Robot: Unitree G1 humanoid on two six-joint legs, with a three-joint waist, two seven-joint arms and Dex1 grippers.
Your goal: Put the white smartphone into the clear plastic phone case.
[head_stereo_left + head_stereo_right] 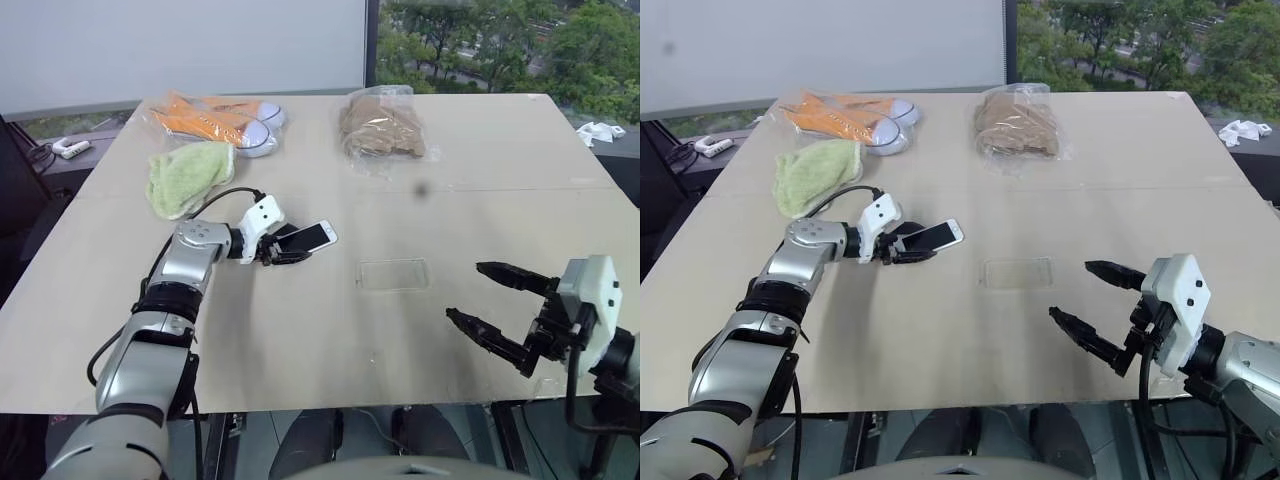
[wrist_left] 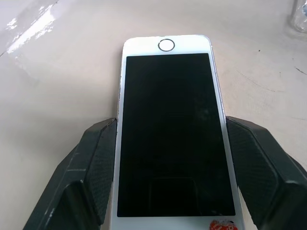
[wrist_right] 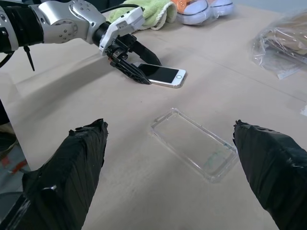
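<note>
Phone (image 1: 312,237) and case (image 1: 393,273) lie well apart on the table (image 1: 300,340): the white phone is left of centre, screen up, and the clear case is to its right, open side up and empty.

The left end effector (image 2: 170,177) has its two black fingers (image 2: 96,163) against the long edges of the phone, near the end away from the home button. In the right wrist view the phone seems to rest on the table or sit just above it; I cannot tell which. The grip looks made or nearly made. The right end effector (image 1: 495,300) hangs wide open near the right front of the table, holding nothing, with the case between its fingers in its own wrist view.

To do this step well, the grip should be firm on both edges before lifting, since the phone is thin and smooth and could slip. Then carry it right, keep it level with the screen up, and line its long sides with the case's. Seating one end first and pressing the other down would probably work better than dropping it flat. The light case may slide, so the free end effector could steady it.

At the far side, a clear bag (image 1: 215,122) holds orange and white shoes, and another bag (image 1: 382,125) holds something brown. A green cloth (image 1: 188,176) lies loose beside them.
</note>
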